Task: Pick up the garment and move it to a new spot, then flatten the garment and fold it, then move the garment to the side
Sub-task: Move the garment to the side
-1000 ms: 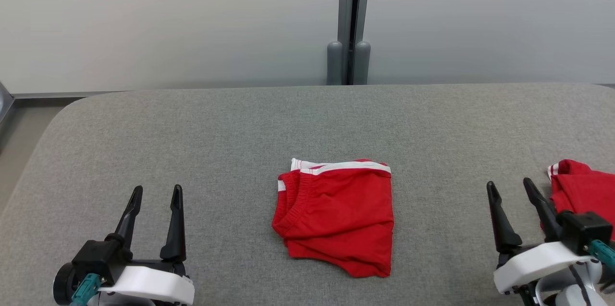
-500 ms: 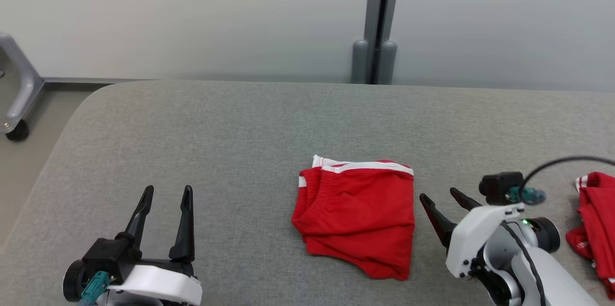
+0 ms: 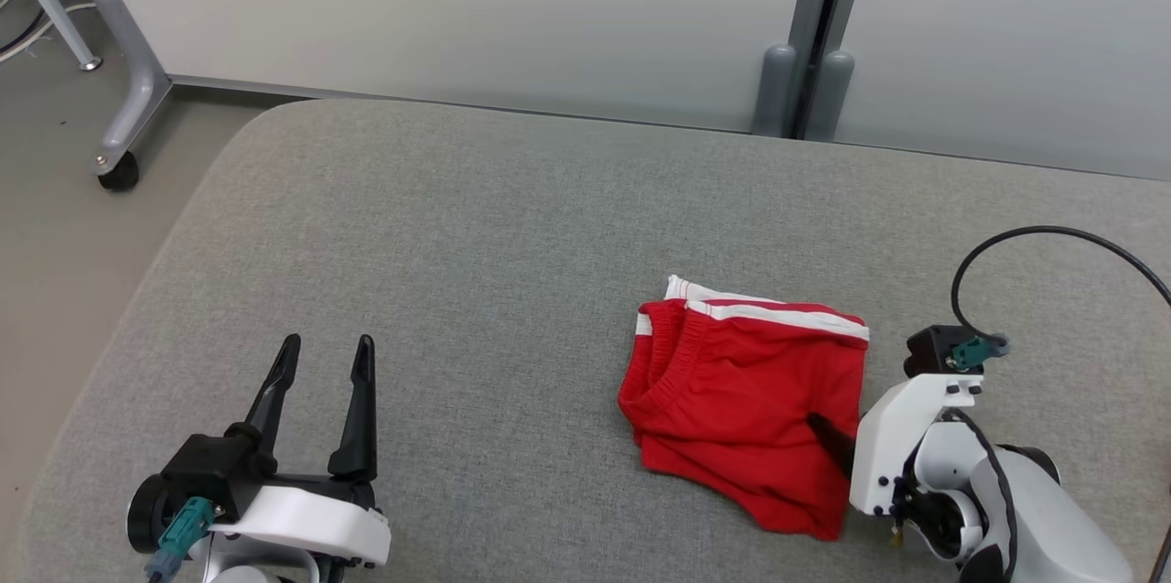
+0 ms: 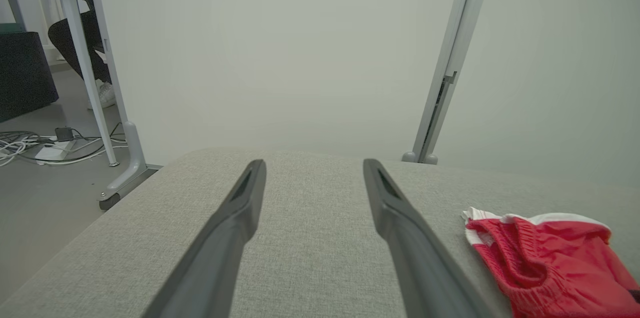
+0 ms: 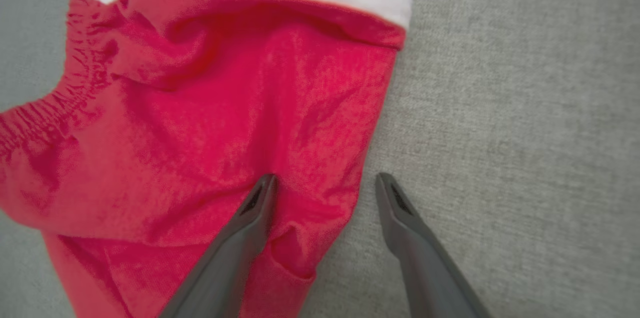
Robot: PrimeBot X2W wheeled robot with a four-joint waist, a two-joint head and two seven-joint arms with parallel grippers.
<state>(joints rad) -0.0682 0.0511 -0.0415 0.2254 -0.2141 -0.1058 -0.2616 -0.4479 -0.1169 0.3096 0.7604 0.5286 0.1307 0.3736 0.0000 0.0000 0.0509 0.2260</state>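
Red folded shorts, white-trimmed — right of centre on grey fabric tabletop. Right end effector open, straddling their edge; it's already down at the tabletop, so I'd close it next. Left end effector open, well apart.

Grey padded table — wheeled frame leg and cables beyond

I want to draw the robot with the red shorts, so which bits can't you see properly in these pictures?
Right gripper: in the head view its own white wrist covers most of its fingers.
Shorts: the left wrist view's corner cuts them off.
Right wrist view: can't tell whether the finger over the shorts touches them.
Person's leg: partly behind a table leg.
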